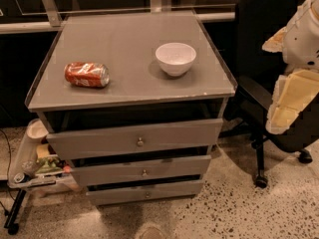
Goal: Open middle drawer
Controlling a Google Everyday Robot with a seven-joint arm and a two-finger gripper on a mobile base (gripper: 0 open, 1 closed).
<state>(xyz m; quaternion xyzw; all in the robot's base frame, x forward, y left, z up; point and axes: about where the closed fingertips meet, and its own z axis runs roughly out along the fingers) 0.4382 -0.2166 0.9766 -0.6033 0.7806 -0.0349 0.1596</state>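
Observation:
The grey cabinet (124, 44) has three drawers stacked in its front. The middle drawer (109, 174) has a wide flat front of medium height and a small round metal knob (144, 173) at its centre. It sits between the taller top drawer (99, 141) and the shortest bottom drawer (119, 194). A dark gap shows above each front. My gripper (288, 106), white and cream, hangs at the right edge of the view. It is well to the right of the drawers and higher than the middle one, touching nothing.
An orange soda can (86, 74) lies on its side on the cabinet top, left. A white bowl (175, 58) stands right of centre. A black office chair (259, 44) is behind my arm. A low rack with clutter (35, 171) is at the cabinet's left.

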